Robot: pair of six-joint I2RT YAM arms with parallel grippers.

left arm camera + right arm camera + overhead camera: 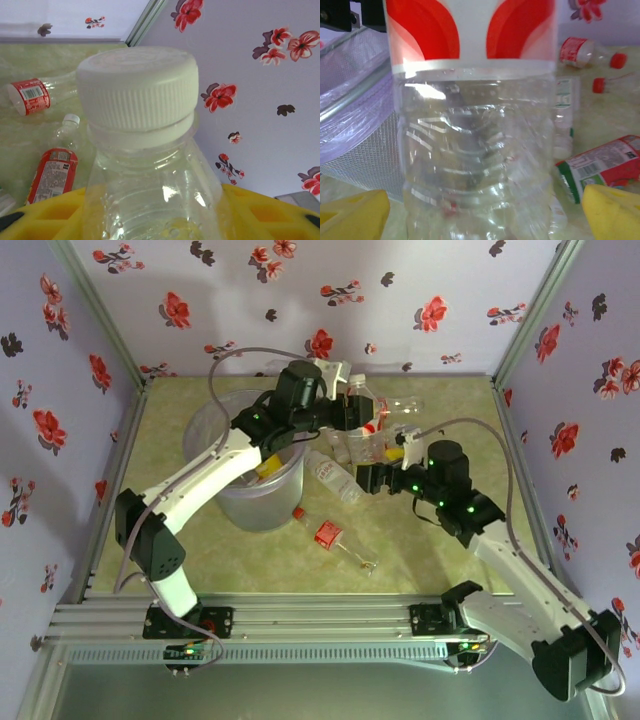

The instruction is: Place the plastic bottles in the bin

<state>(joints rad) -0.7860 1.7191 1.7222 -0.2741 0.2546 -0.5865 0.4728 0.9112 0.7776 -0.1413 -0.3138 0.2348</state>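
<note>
— Step in hand?

— Handing over, right to left, by the look of the grips. Right gripper spread wide around a red-labelled bottle, yellow fingers clear of its sides, just beside the bin. Farther back, left gripper closed on the same bottle's white-capped end, past the bin's far right side. Clearly lifted off the tabletop.

— Next move?

— For the left: carry back over the rim, then let go. For the right: stay open and back away empty.

— Count, near to far?

— One bin, two grippers. One red-capped bottle lying nearest the bases. One pale-labelled bottle lying just beside the bin. A yellow bottle, probably, inside the bin. Then the one at both grippers, above a far heap too tangled to number. At least six bottles in all.
</note>
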